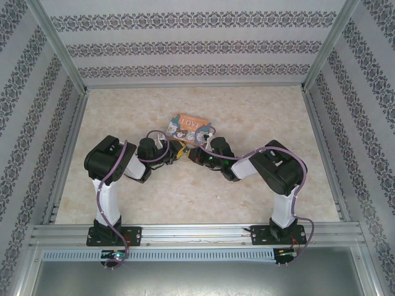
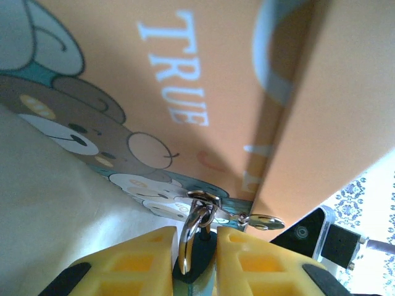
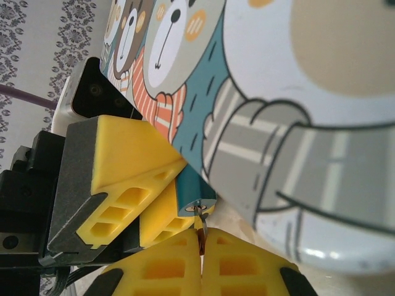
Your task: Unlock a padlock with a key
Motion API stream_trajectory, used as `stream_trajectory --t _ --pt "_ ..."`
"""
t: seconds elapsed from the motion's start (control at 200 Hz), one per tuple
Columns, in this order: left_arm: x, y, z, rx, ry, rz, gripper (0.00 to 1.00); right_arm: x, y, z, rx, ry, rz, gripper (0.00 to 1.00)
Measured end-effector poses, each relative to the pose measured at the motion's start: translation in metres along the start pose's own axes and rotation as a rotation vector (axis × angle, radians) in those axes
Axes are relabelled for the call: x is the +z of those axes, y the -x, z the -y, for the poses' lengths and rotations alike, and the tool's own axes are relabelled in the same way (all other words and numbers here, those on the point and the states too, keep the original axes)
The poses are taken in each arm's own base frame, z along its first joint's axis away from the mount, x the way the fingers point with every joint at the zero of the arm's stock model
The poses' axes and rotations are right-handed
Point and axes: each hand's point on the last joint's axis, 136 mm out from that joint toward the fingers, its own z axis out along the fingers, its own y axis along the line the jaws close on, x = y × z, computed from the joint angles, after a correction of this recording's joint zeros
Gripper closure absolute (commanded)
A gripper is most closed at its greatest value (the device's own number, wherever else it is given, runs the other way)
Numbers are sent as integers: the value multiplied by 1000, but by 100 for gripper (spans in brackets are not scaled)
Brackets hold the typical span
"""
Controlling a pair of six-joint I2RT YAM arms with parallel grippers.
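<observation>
The left gripper (image 2: 196, 239) clamped the padlock (image 3: 196, 191), its keyhole end facing right toward the adjacent right gripper (image 3: 202, 235), shut on the key (image 3: 200, 245).

Padlock (image 2: 192, 225) body mostly hidden inside left tool (image 2: 194, 234); key (image 3: 200, 229) a mere sliver inside right tool (image 3: 202, 239).

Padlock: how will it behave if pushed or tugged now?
Likely rigid: the padlock has a metal shackle and hard body. Hooked through the clasp of the tin, it would probably swing or drag the tin if pushed. Small and smooth between the left fingers, with the right fingers pinching the key, it may twist.
</observation>
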Motion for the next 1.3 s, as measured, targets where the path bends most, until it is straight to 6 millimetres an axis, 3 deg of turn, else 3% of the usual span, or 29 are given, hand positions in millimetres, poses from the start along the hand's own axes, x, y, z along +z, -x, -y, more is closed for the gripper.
stream_trajectory --t 0.325,0.66,0.959,1.299 --pt "0 0 5 9 -1 -4 84 -7 4 -8 -10 6 16 81" --pt "-1 -1 2 -5 21 -6 85 -37 29 -32 -131 -38 130 76" --pt "-3 -1 3 -14 34 -4 85 -80 51 -48 -399 -179 216 69" --pt "-3 0 2 -21 46 2 86 -123 83 -51 -809 -445 263 40"
